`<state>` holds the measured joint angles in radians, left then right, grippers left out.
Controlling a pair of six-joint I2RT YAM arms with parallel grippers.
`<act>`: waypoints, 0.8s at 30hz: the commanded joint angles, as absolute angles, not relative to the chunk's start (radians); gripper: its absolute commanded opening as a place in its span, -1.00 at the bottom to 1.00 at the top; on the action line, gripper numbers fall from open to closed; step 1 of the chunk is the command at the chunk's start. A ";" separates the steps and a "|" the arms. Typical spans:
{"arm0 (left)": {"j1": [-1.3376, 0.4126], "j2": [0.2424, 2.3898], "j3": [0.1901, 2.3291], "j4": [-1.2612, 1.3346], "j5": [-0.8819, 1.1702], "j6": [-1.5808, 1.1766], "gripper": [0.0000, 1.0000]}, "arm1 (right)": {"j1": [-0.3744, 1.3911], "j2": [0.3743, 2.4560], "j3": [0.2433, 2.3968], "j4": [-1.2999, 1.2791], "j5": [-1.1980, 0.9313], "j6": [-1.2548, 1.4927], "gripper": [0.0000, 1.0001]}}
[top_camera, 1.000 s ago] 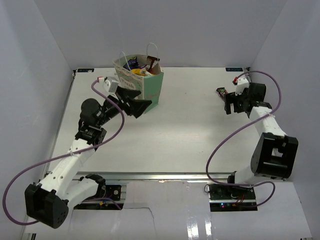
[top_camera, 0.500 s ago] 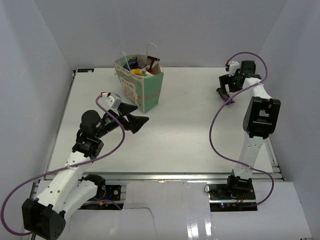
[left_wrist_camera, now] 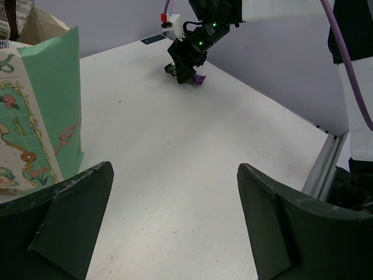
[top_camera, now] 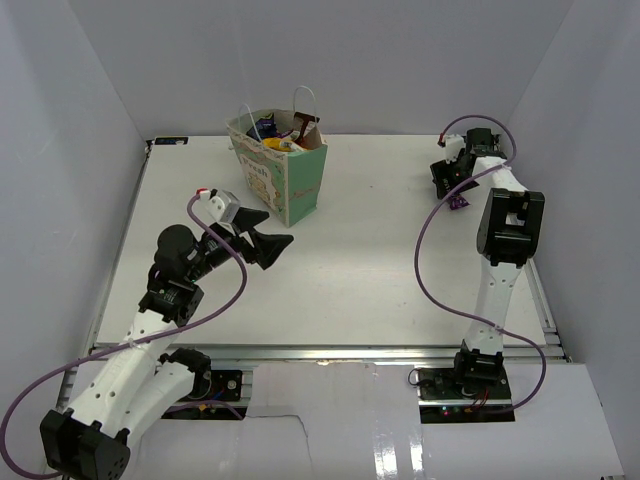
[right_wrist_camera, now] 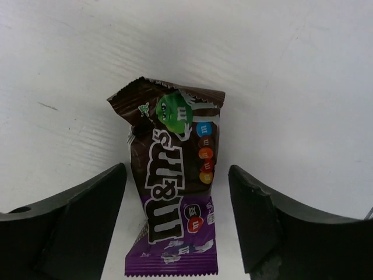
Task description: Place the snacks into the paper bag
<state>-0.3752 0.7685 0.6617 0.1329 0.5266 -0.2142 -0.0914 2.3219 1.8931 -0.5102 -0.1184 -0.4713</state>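
Note:
The paper bag stands upright at the back left with several snacks showing in its mouth; its mint-green side also shows in the left wrist view. A dark brown and purple candy packet lies flat on the table at the back right. My right gripper is open right above it, one finger on each side, not touching. The left wrist view shows that gripper over the packet. My left gripper is open and empty, in front of the paper bag.
White walls close in the table at the back and both sides. A metal rail runs along the near edge. The right arm's purple cable loops over the table's right part.
My right gripper moved back over the candy packet and now straddles it. My left gripper drew back from the paper bag toward the near side.

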 commanded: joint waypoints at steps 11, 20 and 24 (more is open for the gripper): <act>-0.370 0.709 0.684 0.123 0.505 -0.173 0.96 | -0.075 2.232 1.836 -0.548 -0.178 -0.526 -0.66; -0.354 0.611 0.658 0.137 0.446 -0.150 0.96 | 0.171 1.877 1.618 -0.521 -0.362 -0.649 -0.74; -0.345 0.589 0.654 0.137 0.410 -0.143 0.96 | 0.374 1.799 1.731 -0.548 -0.383 -0.618 -0.74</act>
<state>-0.3561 0.6018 0.6613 0.1291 0.4515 -0.1616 0.2569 1.8874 1.6238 -0.5419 -0.3008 -0.6109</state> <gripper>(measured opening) 0.975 0.132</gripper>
